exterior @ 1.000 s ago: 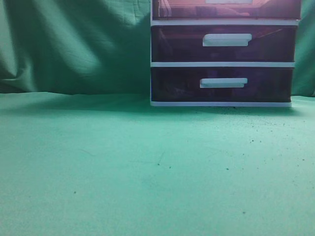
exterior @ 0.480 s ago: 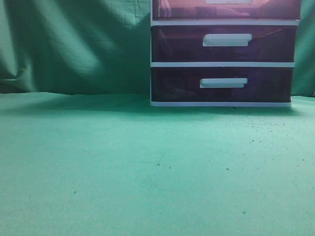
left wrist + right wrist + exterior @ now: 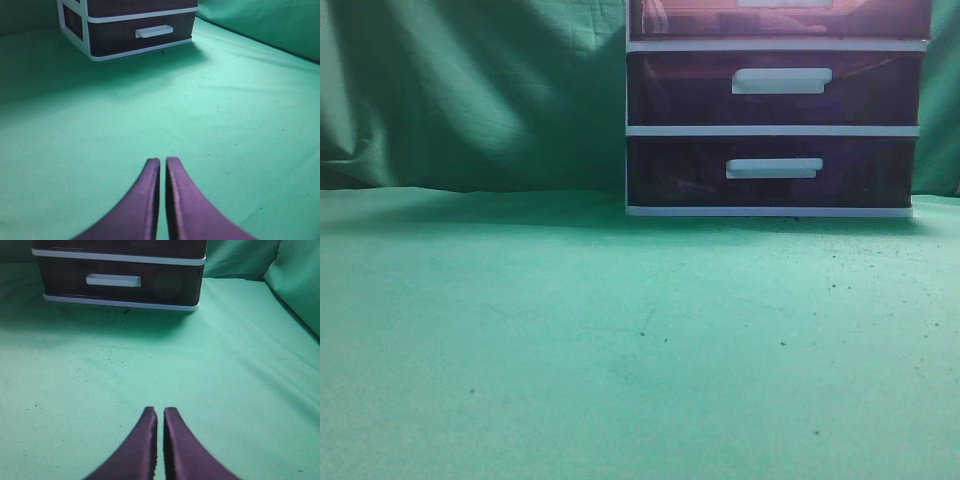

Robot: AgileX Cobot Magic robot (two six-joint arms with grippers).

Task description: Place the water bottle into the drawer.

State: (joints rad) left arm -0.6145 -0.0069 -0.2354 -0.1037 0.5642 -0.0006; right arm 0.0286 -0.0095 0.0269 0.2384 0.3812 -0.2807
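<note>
The drawer (image 3: 690, 20), reddish-pink with a white handle, shows only as a strip at the top edge of the exterior view, in the white-framed unit. It looks pushed in. The water bottle is out of view in all frames. My left gripper (image 3: 160, 161) is shut and empty, low over the green cloth, well short of the unit. My right gripper (image 3: 160, 411) is shut and empty, also over bare cloth in front of the unit. Neither gripper shows in the exterior view.
Two darker purple drawers (image 3: 775, 90) (image 3: 770, 172) with white handles sit below the top one; the lowest shows in the left wrist view (image 3: 142, 35) and the right wrist view (image 3: 120, 282). Green cloth (image 3: 620, 330) covers the table and hangs behind.
</note>
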